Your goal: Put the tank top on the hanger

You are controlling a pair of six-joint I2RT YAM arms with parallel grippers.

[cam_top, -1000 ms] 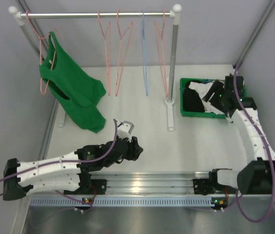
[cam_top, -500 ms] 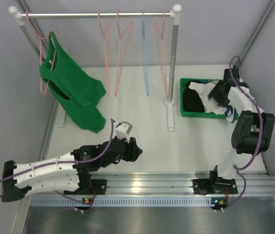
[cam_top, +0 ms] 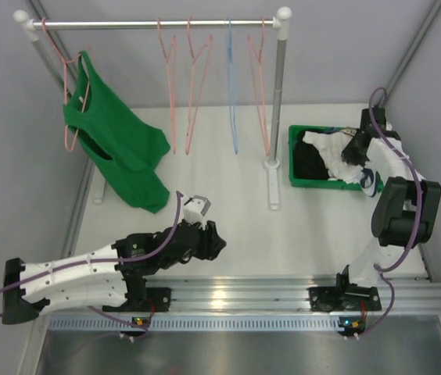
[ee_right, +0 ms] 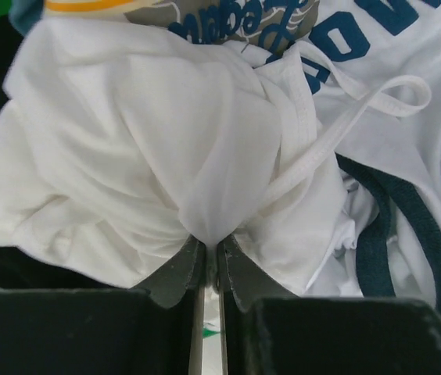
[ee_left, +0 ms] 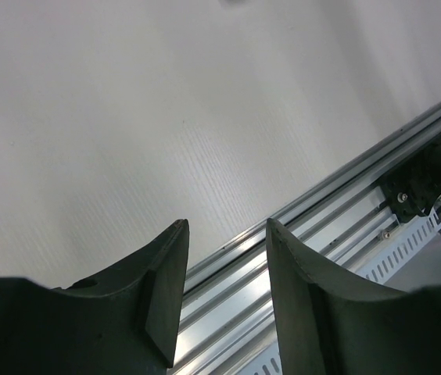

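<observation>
The tank top is plain white and thin. It is bunched into a soft, crumpled mound, with a narrow strap looping out to one side. My right gripper holds a fold of it, jaws pressed together on the cloth. It lies on other clothes in the bin by the worktop's far right corner. The hanger is thin pink wire, triangular and bare. It hangs straight down by its hook from the rail above the far edge, seen nearly edge-on.
</observation>
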